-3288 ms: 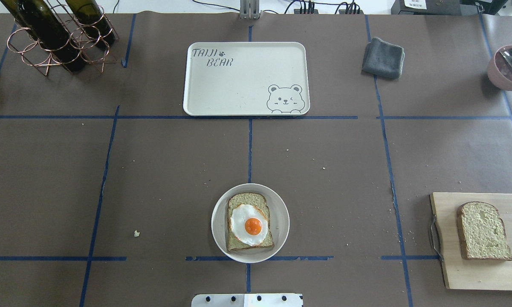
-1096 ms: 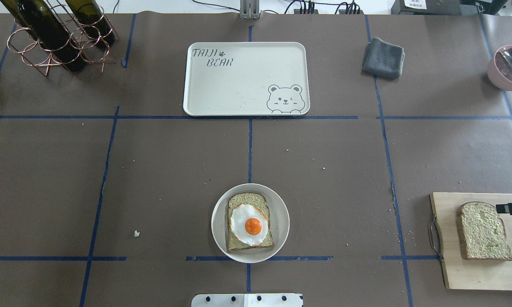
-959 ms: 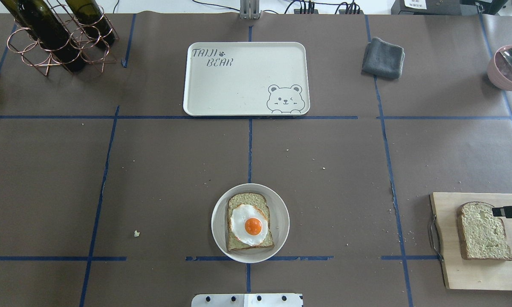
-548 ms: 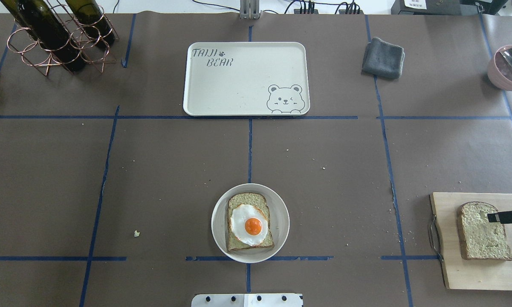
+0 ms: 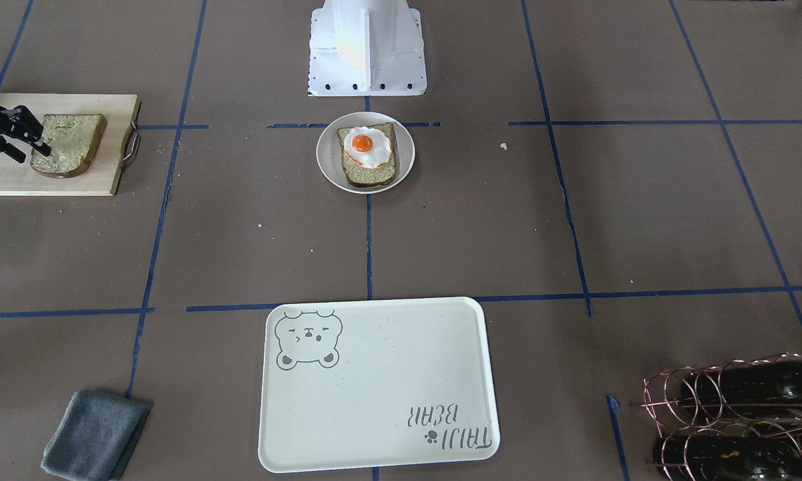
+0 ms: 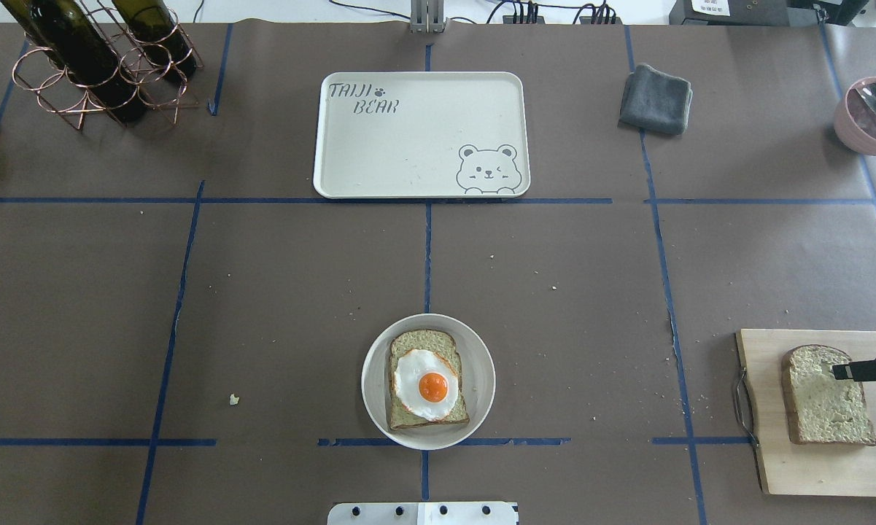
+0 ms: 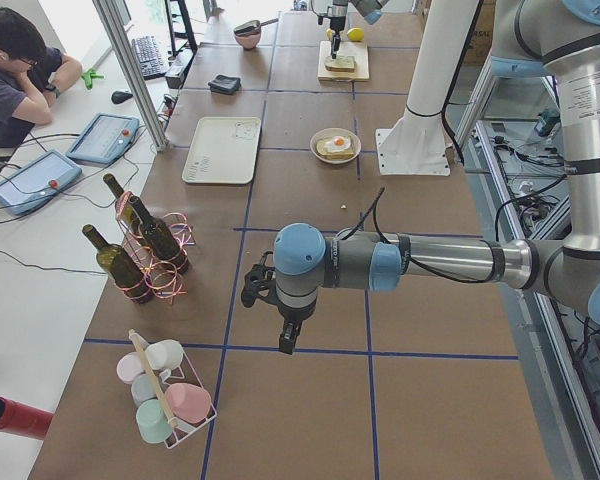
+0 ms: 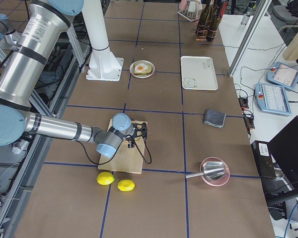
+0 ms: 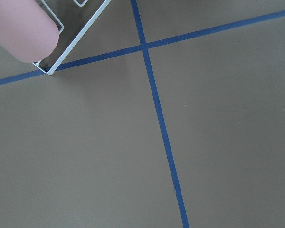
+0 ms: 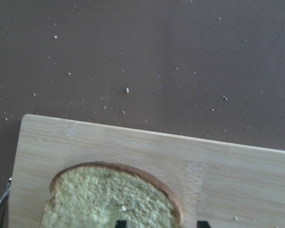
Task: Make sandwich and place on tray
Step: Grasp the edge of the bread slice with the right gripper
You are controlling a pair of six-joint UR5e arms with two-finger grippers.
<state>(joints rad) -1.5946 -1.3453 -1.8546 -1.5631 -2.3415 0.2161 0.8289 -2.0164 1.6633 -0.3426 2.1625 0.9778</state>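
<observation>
One bread slice (image 6: 408, 419) with the fried egg (image 6: 427, 384) on top lies on a round white plate (image 6: 481, 379) at the near centre. The second slice (image 6: 820, 401) lies on the wooden cutting board (image 6: 809, 474) at the right. My right gripper (image 6: 855, 370) is partly open and closing over that slice's far right corner; in the wrist view one fingertip (image 10: 121, 222) is over the bread and the other over the board. The cream bear tray (image 6: 408, 146) is at the far centre with nothing on it. My left gripper (image 7: 288, 345) hangs over the table's left end; I cannot tell its state.
A copper rack with wine bottles (image 6: 95, 58) stands far left, a grey cloth (image 6: 655, 98) far right, a pink bowl (image 6: 871, 117) with a metal scoop at the right edge. Two lemons (image 8: 116, 182) lie beside the board. A cup rack (image 7: 165, 395) is near my left gripper.
My right gripper came in from the right edge and moved left and nearer over the slice on the board. Over the last half second it has hardly moved. Food and tray are unmoved.
</observation>
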